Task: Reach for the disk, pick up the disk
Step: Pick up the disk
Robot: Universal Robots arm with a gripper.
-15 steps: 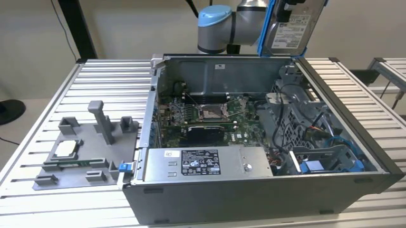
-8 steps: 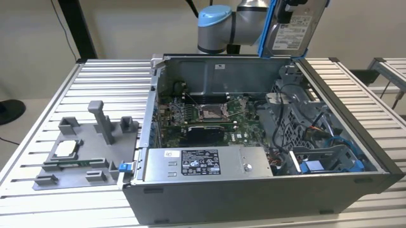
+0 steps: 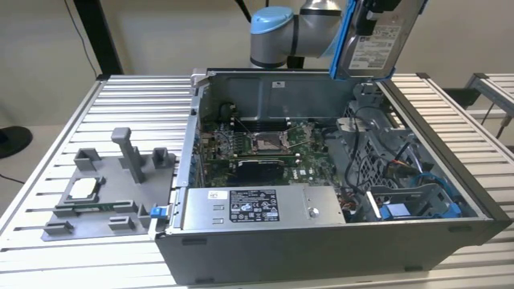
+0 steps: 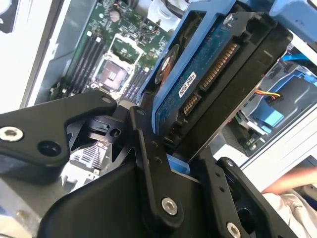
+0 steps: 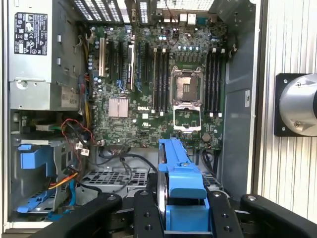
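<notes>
In the exterior view I saw the disk (image 3: 376, 37) held above the open case (image 3: 321, 253). The second wrist view showed my end effector (image 4: 181, 148) pinching it. The first wrist view looked down on the motherboard (image 5: 163, 84) inside the case.

The arm (image 3: 281, 33) comes in from the top of the exterior view, its blue-capped joint sitting high above the back of the scene. The gripper (image 4: 183, 148) is up in the air with its black fingers (image 4: 148, 163) clamped on the disk (image 4: 218, 74). In the first wrist view the fingers (image 5: 146, 213) squeeze it from both sides.
</notes>
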